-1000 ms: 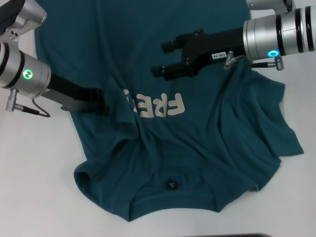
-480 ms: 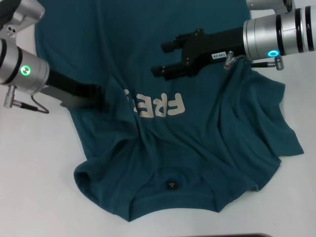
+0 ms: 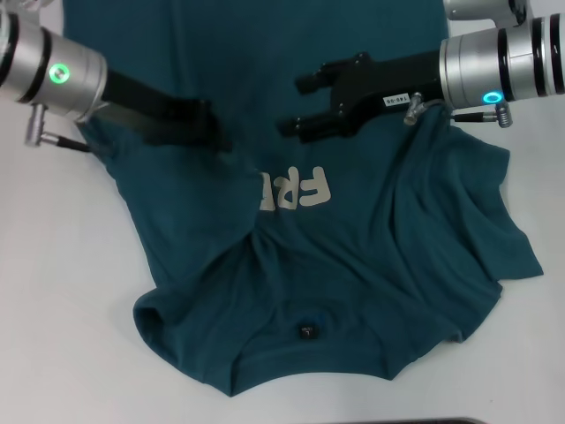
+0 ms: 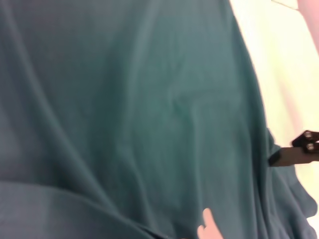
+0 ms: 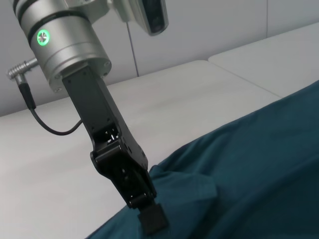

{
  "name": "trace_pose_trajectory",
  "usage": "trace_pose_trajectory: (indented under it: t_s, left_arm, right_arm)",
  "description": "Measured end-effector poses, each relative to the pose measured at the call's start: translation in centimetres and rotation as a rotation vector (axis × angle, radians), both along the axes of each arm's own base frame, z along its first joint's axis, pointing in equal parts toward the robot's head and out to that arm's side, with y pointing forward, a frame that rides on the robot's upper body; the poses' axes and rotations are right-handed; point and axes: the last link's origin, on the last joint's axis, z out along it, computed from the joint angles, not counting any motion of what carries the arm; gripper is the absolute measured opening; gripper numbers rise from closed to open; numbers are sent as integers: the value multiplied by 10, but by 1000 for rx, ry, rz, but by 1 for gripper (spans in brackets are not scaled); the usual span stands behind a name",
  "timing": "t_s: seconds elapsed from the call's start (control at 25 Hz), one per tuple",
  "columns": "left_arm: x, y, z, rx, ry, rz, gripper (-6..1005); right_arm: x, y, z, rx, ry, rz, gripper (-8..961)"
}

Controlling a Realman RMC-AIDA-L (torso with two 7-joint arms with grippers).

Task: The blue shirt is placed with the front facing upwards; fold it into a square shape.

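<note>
Left hand [image 3: 221, 141] of ours grips a pinch of the blue shirt [image 3: 371, 265] while our right hand [image 3: 296, 106] hovers open; a weak pinch could slip and bunch the cloth.

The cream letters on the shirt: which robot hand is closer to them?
Right. The left gripper pinches the blue shirt a short way from the cream letters. The right gripper hangs open closer to them.

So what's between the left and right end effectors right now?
In the head view, only raised folds of the blue shirt lie between the left end effector and the right end effector; nothing else sits there.
</note>
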Motion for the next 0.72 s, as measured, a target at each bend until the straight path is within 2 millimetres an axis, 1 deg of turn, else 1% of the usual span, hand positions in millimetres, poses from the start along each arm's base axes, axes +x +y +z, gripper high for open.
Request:
trace_pose_trajectory:
  t_s: [0.08, 0.2, 0.44, 0.68, 0.72]
  left_arm:
    - [8, 3, -4, -2, 3, -21, -1]
    - [14, 6, -12, -2, 12, -31, -1]
    - [12, 10, -25, 32, 21, -4, 0]
    - [12, 9, -31, 44, 10, 11, 56]
    - [12, 9, -32, 44, 6, 14, 98]
  right_arm:
    - [1, 0, 0, 3, -2, -4, 808]
    - [2, 0, 0, 3, -3, -9, 808]
    - [4, -1, 0, 3, -4, -15, 808]
    - [6, -1, 0, 4, -5, -17, 809]
    - [6, -1, 0, 4, -5, -17, 809]
